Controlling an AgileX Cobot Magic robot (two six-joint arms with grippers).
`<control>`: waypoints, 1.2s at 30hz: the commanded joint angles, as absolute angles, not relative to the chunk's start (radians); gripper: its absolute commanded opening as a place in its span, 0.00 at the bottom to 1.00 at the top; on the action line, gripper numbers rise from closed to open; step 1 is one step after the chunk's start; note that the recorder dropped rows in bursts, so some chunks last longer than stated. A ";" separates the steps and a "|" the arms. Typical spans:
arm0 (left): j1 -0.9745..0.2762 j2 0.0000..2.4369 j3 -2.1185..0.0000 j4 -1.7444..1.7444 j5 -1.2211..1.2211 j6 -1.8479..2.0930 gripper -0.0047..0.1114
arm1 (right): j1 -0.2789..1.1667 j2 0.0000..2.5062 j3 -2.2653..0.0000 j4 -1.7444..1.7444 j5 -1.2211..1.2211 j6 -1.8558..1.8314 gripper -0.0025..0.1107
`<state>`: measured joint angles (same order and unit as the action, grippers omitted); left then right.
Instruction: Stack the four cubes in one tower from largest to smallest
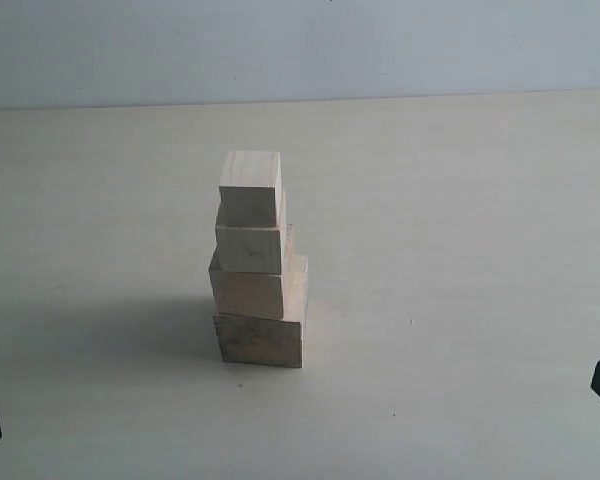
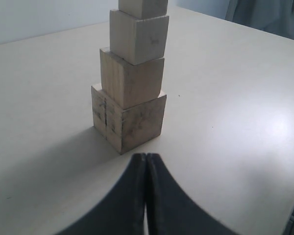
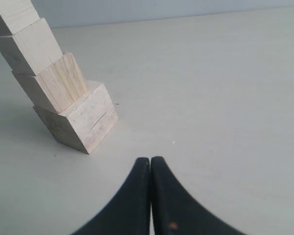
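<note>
Exterior view shows you the tower (image 1: 259, 262) standing on the middle of the table (image 1: 460, 250), the largest cube (image 1: 260, 340) at the bottom and the smallest cube (image 1: 251, 187) on top. Your left claw (image 2: 146, 159) points at the tower from near, not touching it, jaws pressed together and holding nothing. Your right claw (image 3: 150, 161) is also clenched, empty, apart from the tower.
</note>
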<state>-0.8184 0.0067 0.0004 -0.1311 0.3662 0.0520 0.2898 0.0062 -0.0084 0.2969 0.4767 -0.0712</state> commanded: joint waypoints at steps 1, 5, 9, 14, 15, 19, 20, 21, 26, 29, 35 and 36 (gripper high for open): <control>-0.817 0.000 0.000 -0.136 0.357 0.050 0.04 | 0.285 0.000 -0.007 0.263 0.442 -0.056 0.02; -0.817 0.000 0.000 -0.136 0.357 0.050 0.04 | 0.285 0.000 -0.007 0.203 0.341 -0.047 0.02; -0.817 0.000 0.000 -0.136 0.357 0.050 0.04 | 0.285 0.000 -0.007 0.174 0.257 -0.047 0.02; -0.817 0.000 0.000 -0.136 0.357 0.050 0.04 | 0.285 0.000 -0.007 0.174 0.248 -0.047 0.02; -0.817 0.000 0.000 -0.136 0.357 0.050 0.04 | 0.285 0.000 -0.007 0.174 0.248 -0.047 0.02; -0.817 0.000 0.000 -0.136 0.357 0.050 0.04 | 0.285 0.000 -0.007 0.140 0.244 -0.045 0.02; -0.817 0.000 0.000 -0.136 0.357 0.050 0.04 | 0.285 0.000 -0.003 0.123 0.231 -0.029 0.02; -0.817 0.000 0.000 -0.136 0.357 0.050 0.04 | 0.285 0.000 0.000 0.116 0.212 -0.014 0.02; -0.817 0.000 0.000 -0.136 0.357 0.050 0.04 | 0.285 0.000 0.000 0.113 0.223 0.030 0.02; -0.817 0.000 0.000 -0.136 0.357 0.050 0.04 | 0.285 0.000 0.000 0.113 0.238 0.030 0.02; -0.817 0.000 0.000 -0.136 0.357 0.050 0.04 | 0.285 0.000 0.000 0.123 0.238 0.030 0.02; -0.817 0.000 0.000 -0.136 0.357 0.050 0.04 | 0.285 0.000 0.000 0.125 0.238 0.030 0.02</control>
